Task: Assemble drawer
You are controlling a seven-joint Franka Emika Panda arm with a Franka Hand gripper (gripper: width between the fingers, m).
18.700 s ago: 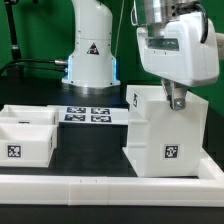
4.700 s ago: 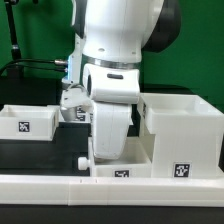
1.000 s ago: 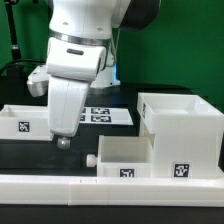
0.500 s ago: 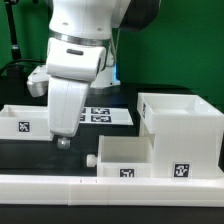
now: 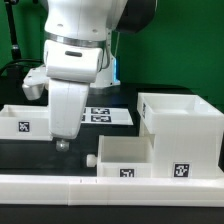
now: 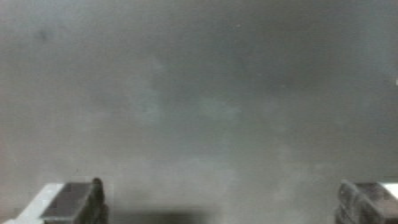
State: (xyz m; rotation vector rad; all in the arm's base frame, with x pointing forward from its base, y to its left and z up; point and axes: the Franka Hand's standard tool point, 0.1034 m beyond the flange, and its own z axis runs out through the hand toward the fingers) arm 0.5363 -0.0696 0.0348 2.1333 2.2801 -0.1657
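The large white drawer casing (image 5: 181, 128) stands at the exterior view's right, with a tag on its front. One shallow tray (image 5: 124, 157) with a round knob (image 5: 91, 159) sits half pushed into the casing's lower part. The second tray (image 5: 22, 122) lies at the exterior view's left. My gripper (image 5: 62, 141) hangs between the two trays, just above the dark table, holding nothing. In the wrist view its fingertips (image 6: 71, 203) stand wide apart over bare grey table; no part lies between them.
A long low white rail (image 5: 110, 187) runs along the front edge. The marker board (image 5: 103, 116) lies flat behind the gripper. The arm's base and cables stand at the back.
The arm has shifted very slightly toward the exterior view's left over the last second. Earlier it stood over the tray by the casing; that tray is now released and lodged in the casing.
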